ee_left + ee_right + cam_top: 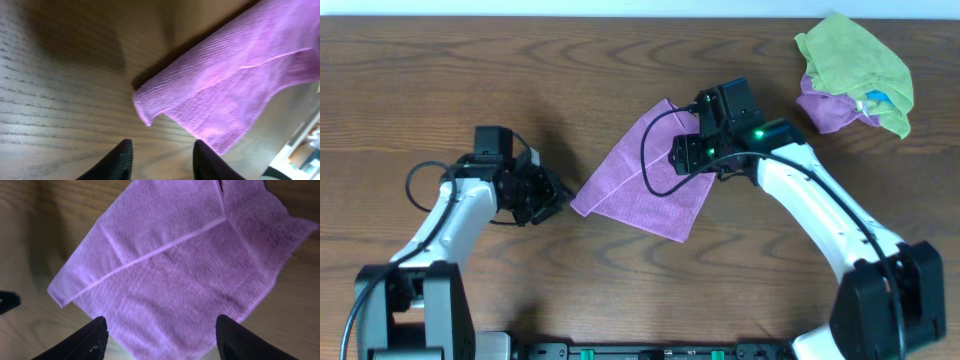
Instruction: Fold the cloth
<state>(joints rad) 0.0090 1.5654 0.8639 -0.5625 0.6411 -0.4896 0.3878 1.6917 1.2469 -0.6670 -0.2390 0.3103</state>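
Two black fingertips (92, 341) of the right arm's jaws fill the bottom edge of the right wrist view, spread wide and pinching nothing, poised above a purple microfibre cloth (175, 265) lying on the dark wood-grain counter (20, 210). One layer of the cloth overlaps another, and a stitched hem (165, 245) runs diagonally across it.

From overhead, the cloth (640, 175) sits at centre frame, its right part hidden under the right arm (820, 205). The left arm (470, 205) is moving at lower left. Its jaws are also spread and empty, with the fingertips (120, 160) near the cloth's left corner (142, 107) but clear of it. At the upper right of the overhead frame, well apart from the work, a crumpled green cloth (855, 65) is draped over a second purple cloth (825, 110).

The fold looks partly made but not finished. The main risk is a bad pinch. If either pair of jaws closes on the top layer alone, the overlap would peel open instead of carrying over. Jaws that close too shallow could slip off the edge. The counter looks smooth, so a one-sided pull would likely drag the whole cloth askew. A black cable (650, 160) looping off the right arm hangs over the fabric and could snag or ruck it as the arm swings.
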